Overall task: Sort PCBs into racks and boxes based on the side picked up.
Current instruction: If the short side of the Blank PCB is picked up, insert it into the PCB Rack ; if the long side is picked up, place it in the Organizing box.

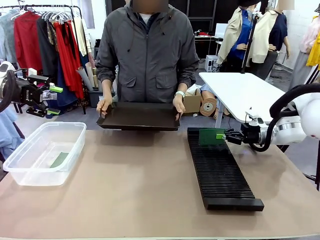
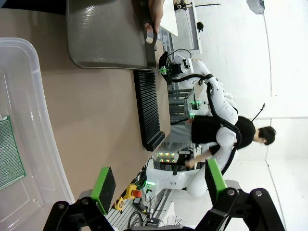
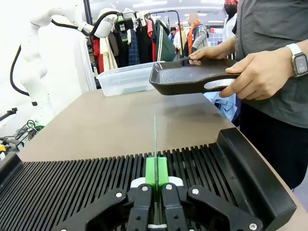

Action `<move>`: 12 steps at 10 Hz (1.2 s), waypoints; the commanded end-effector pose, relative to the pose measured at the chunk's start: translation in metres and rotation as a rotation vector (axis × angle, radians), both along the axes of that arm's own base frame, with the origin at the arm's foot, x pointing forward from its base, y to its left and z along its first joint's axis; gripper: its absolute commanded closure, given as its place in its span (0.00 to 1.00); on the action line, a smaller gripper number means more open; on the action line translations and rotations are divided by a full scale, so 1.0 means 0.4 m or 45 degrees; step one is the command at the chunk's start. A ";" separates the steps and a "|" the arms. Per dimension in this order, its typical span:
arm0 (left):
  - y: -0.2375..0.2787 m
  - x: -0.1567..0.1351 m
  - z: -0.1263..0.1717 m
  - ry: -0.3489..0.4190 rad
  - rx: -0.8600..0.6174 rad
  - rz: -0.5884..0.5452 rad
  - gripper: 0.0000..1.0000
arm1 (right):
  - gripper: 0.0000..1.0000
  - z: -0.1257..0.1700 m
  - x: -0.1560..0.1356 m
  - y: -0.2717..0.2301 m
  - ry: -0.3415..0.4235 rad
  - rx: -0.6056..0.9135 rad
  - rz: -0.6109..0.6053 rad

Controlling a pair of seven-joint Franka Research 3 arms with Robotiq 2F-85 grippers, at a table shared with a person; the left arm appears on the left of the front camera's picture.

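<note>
A green PCB (image 1: 211, 136) stands on edge over the far end of the long black rack (image 1: 220, 172), and my right gripper (image 1: 223, 135) is shut on it from the right. In the right wrist view this PCB (image 3: 155, 137) is edge-on, pinched between the green pads (image 3: 150, 173), with its lower edge among the rack's slots (image 3: 86, 185). Another PCB (image 1: 60, 160) lies flat in the clear box (image 1: 22, 172) at the left. My left gripper (image 1: 55, 100) hangs open above the box's far left side, holding nothing. Its wrist view looks down past its pads (image 2: 103, 185) at the box (image 2: 43, 139) and that PCB (image 2: 9, 154).
A person at the far side holds a flat black tray (image 1: 140, 119) in both hands just above the table, between box and rack. One of those hands (image 3: 262, 72) and the tray (image 3: 192, 77) show close beyond the rack. Bare brown table lies between box and rack.
</note>
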State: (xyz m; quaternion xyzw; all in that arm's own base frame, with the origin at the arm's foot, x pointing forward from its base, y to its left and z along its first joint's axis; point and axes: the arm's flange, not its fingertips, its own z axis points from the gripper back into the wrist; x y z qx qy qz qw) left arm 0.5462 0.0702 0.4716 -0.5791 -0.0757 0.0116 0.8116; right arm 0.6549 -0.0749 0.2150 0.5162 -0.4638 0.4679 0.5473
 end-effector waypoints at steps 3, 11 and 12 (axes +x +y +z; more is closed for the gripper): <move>-0.001 -0.005 0.006 -0.004 0.015 0.002 0.03 | 1.00 0.001 -0.003 0.007 -0.077 -0.029 -0.037; -0.001 -0.005 0.006 -0.004 0.015 0.002 0.03 | 1.00 -0.004 0.004 -0.002 -0.036 -0.019 -0.016; -0.001 -0.005 0.006 -0.004 0.015 0.002 0.03 | 1.00 -0.004 0.004 -0.002 -0.036 -0.019 -0.016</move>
